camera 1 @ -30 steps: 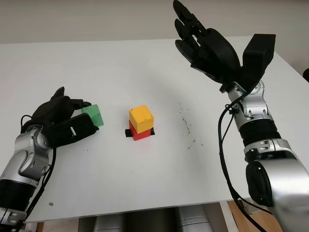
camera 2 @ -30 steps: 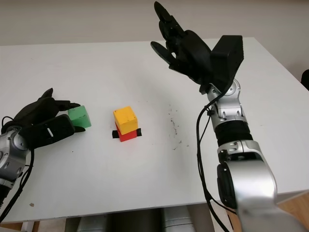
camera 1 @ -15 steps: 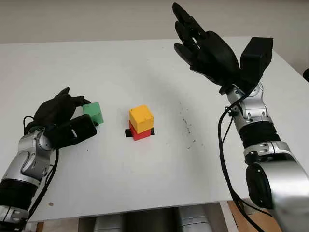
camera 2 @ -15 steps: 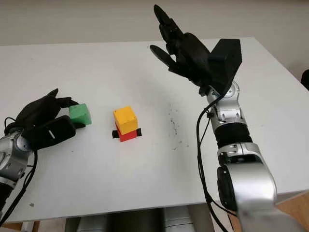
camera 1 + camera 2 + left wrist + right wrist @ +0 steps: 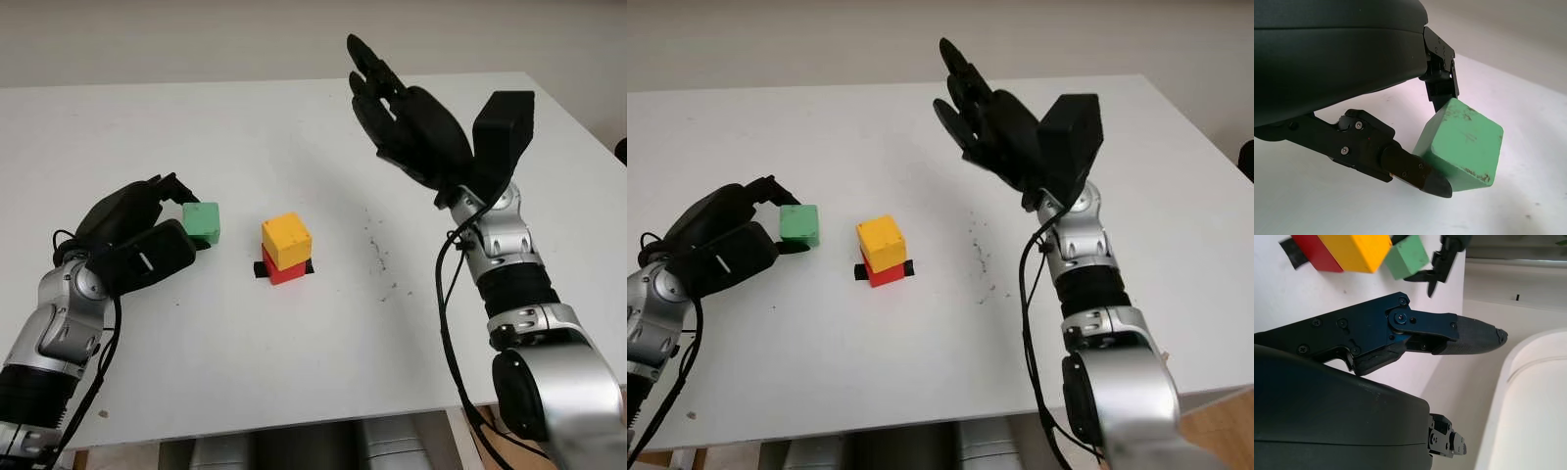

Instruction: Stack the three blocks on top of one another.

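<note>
Green block (image 5: 203, 221) sits pinched in my left hand (image 5: 137, 238), lifted just off the counter (image 5: 294, 372), left of the stack. Fingertips (image 5: 1422, 174) clamp its opposite faces, one corner tilted down. It looks rigid, light and smooth-sided, so I judge a side grip near mid-height suits it, squared level before release. Yellow block (image 5: 286, 240) already rests on the red block (image 5: 285, 270) at the counter's middle. My right hand (image 5: 411, 122) hangs open, raised over the far right.
</note>
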`<state>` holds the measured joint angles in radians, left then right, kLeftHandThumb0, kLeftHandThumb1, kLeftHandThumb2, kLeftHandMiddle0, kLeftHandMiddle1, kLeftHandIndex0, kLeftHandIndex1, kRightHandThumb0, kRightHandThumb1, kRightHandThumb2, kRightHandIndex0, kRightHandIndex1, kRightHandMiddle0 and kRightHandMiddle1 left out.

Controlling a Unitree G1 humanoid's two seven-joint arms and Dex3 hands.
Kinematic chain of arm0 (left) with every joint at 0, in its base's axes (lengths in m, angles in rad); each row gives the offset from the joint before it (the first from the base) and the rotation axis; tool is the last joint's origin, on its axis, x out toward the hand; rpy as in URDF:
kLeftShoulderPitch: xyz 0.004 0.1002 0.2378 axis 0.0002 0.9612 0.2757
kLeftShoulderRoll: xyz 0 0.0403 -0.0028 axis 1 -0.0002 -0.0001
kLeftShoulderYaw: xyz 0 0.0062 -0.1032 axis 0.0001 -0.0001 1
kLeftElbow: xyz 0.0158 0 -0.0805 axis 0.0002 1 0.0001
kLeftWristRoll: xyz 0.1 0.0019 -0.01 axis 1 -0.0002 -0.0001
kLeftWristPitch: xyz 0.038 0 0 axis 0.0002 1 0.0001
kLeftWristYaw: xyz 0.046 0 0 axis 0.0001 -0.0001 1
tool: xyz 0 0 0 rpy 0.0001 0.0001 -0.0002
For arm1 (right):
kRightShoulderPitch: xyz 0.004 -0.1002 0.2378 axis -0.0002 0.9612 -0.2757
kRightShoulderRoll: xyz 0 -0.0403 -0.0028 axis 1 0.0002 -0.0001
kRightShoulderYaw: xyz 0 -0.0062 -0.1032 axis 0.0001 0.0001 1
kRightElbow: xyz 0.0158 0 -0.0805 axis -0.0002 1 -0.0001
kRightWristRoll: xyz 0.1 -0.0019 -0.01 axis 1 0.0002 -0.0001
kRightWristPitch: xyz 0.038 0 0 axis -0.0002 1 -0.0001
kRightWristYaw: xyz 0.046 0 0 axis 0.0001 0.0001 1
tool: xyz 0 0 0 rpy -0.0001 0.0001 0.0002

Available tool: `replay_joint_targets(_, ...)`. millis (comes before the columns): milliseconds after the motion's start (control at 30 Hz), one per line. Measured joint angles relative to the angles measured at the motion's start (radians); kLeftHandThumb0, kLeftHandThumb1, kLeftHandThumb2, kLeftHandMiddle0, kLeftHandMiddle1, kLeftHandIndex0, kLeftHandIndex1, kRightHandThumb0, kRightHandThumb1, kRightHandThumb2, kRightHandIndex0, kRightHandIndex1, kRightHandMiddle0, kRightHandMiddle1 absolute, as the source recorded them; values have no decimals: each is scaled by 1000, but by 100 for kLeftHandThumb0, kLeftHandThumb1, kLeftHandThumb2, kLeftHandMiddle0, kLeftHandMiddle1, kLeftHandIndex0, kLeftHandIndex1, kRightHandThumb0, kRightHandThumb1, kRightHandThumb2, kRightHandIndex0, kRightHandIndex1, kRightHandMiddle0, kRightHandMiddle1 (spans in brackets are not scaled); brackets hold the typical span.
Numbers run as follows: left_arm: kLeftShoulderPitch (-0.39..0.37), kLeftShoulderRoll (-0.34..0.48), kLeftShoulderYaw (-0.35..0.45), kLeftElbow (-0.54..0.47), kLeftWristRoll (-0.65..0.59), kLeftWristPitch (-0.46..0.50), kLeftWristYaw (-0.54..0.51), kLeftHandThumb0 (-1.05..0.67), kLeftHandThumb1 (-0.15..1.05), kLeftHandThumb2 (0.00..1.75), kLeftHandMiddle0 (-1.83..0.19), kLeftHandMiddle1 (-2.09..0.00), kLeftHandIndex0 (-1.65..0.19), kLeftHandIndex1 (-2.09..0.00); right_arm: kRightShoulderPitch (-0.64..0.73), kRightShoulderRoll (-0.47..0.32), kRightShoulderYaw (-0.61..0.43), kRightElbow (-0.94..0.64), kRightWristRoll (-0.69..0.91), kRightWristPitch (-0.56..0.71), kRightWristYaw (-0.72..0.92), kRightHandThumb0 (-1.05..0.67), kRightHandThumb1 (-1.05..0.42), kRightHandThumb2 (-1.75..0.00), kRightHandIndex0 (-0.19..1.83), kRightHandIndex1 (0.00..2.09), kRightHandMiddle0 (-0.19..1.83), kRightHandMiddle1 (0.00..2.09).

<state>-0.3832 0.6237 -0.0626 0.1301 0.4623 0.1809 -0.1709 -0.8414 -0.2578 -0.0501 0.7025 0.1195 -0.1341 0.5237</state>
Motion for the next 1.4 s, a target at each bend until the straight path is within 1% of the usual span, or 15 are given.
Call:
replay_joint_targets(100, 11, 0, 9, -49, -13, 26, -23, -34, 97, 5, -11, -6, -35, -157, 28, 19, 1, 0, 8, 16, 1, -72, -105, -71, -19, 0, -19, 0)
replay_joint_targets(233, 25, 1, 24, -122, -23, 60, -61, -33, 97, 5, -10, -5, -39, -159, 61, 36, 3, -1, 7, 18, -17, -73, -105, -69, -19, 0, -19, 0)
replay_joint_targets(367, 28, 3, 47, -181, -43, 84, -100, -31, 96, 5, -9, -5, -39, -161, 93, 51, -2, -1, 21, 31, -21, -68, -105, -70, -19, 0, -19, 0)
replay_joint_targets(433, 28, 2, 65, -217, -71, 99, -122, -30, 97, 5, -8, -5, -36, -160, 107, 56, -5, -1, 26, 38, -35, -68, -105, -70, -19, 0, -19, 0)
replay_joint_targets(533, 28, 0, 100, -278, -129, 149, -161, -28, 97, 5, -6, -4, -32, -156, 123, 56, -12, -1, 30, 45, -48, -68, -105, -71, -19, 0, -19, 0)
replay_joint_targets(633, 28, -3, 122, -337, -173, 185, -185, -29, 97, 5, -6, -5, -32, -152, 146, 59, -23, -1, 39, 68, -64, -67, -105, -71, -19, 0, -19, 0)
replay_joint_targets(733, 29, -12, 138, -380, -218, 198, -194, -31, 97, 6, -6, -5, -32, -151, 171, 69, -30, -1, 45, 71, -75, -69, -105, -70, -19, 0, -19, 0)
replay_joint_targets(967, 29, -47, 175, -424, -325, 247, -200, -37, 98, 6, -9, -6, -37, -151, 187, 78, -37, 1, 54, 71, -81, -68, -105, -68, -19, 0, -19, 0)
replay_joint_targets(1100, 29, -69, 200, -443, -385, 262, -199, -39, 99, 6, -11, -7, -39, -153, 187, 81, -42, 8, 55, 69, -83, -71, -105, -67, -19, 0, -19, 0)
replay_joint_targets(1200, 29, -71, 200, -453, -393, 255, -197, -38, 99, 5, -12, -6, -38, -158, 186, 83, -44, 8, 55, 66, -91, -74, -105, -66, -19, 0, -19, 0)
replay_joint_targets(1400, 29, -94, 190, -461, -412, 263, -186, -36, 97, 5, -11, -5, -37, -157, 179, 83, -50, -10, 65, 70, -103, -73, -105, -70, -19, 0, -19, 0)
